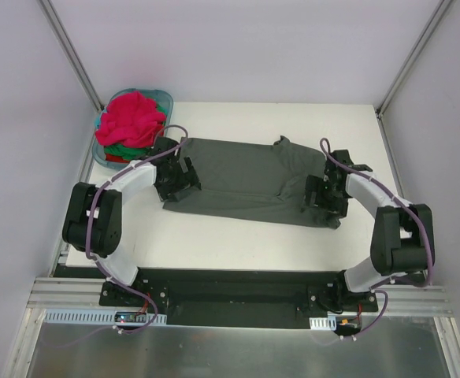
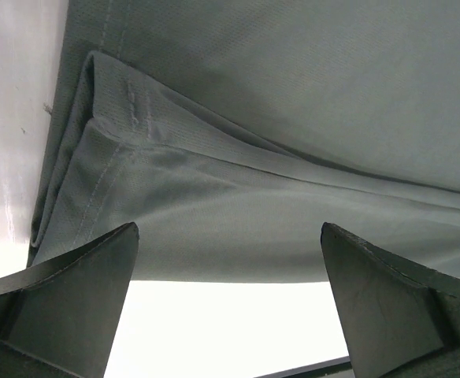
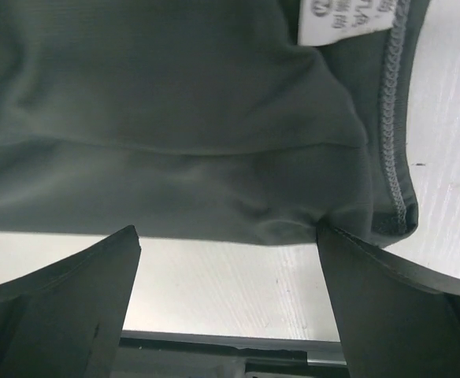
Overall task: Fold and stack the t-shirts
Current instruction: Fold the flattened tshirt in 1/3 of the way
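Grey shirt [image 1: 246,179]: it lies flat across the middle of the worktop [image 1: 238,244], long from left to right and folded into layers.
Left pincer [image 1: 179,177]: spread wide, holding nothing. It sits low at the shirt's left end, with the folded near corner just in front of its fingers [image 2: 64,307].
Right pincer [image 1: 326,198]: spread wide too, with nothing in it. It sits at the shirt's right end, near the white label [image 3: 344,20].
Step now: I think both are about to pinch the near edge for the next fold.
How to do it well: go low so one finger slides under all the layers. Pinch both ends at the same time. Lift a little and carry both ends across evenly, so the edges line up.
Watch out: a flap of cloth [image 1: 283,143] pokes out at the far edge on the right and may make a lump.
Around: a teal basket [image 1: 165,98] stands in the far left corner. A pink shirt [image 1: 131,116] is heaped on top, with a green shirt [image 1: 124,148] and a red shirt [image 1: 113,157] under it.
In the way: the basket is close behind the left arm, which could bump it.
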`<state>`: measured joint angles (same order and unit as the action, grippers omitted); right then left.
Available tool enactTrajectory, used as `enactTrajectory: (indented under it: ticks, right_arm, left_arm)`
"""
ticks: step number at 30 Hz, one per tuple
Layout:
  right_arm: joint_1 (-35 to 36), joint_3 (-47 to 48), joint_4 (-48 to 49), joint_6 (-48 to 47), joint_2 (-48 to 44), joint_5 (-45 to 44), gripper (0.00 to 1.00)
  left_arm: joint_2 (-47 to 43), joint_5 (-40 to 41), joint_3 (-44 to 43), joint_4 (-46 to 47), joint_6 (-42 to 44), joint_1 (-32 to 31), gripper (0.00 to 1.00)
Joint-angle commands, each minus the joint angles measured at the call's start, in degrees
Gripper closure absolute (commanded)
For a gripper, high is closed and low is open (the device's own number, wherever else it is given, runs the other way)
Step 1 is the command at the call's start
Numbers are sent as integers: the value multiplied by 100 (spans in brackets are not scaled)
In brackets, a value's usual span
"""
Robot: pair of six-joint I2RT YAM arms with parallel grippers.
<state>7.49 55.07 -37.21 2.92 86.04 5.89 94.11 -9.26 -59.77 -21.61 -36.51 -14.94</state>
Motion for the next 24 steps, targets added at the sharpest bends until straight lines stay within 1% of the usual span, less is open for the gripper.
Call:
enactTrajectory:
  ticks: [1, 2, 5, 7, 10, 14, 18, 21, 24]
  right_arm:
    - [-300, -163, 267, 262, 448, 236, 4]
    - [-326, -189, 302, 262, 518, 333, 4]
    - [-388, -364, 355, 358, 633, 132, 4]
    - [-467, -531, 338, 429, 537, 132, 4]
    - [-529, -892, 189, 499, 152, 18, 4]
    - [-582, -1217, -180, 534, -534, -132, 4]
    - [-590, -1533, -409, 658, -1070, -194, 4]
    - [-590, -1683, -541, 658, -1519, -132, 4]
    - [-590, -1561, -743, 509, -1897, -229, 4]
  left_arm:
    - [266, 213, -62, -107, -40, 0, 1]
    - [284, 249, -9, -98, -32, 0, 1]
    - [266, 292, 236, -107, 39, 17, 1]
    - [231, 310, 474, -107, 30, 17, 1]
    - [21, 249, 904, -125, -31, 17, 1]
    - [-593, 302, 1598, -168, -93, 17, 1]
    - [-1244, -40, 2170, -195, -172, 0, 1]
    - [-1815, -304, 2487, -247, -225, -114, 1]
    - [-2421, -375, 2558, -449, -295, -290, 1]
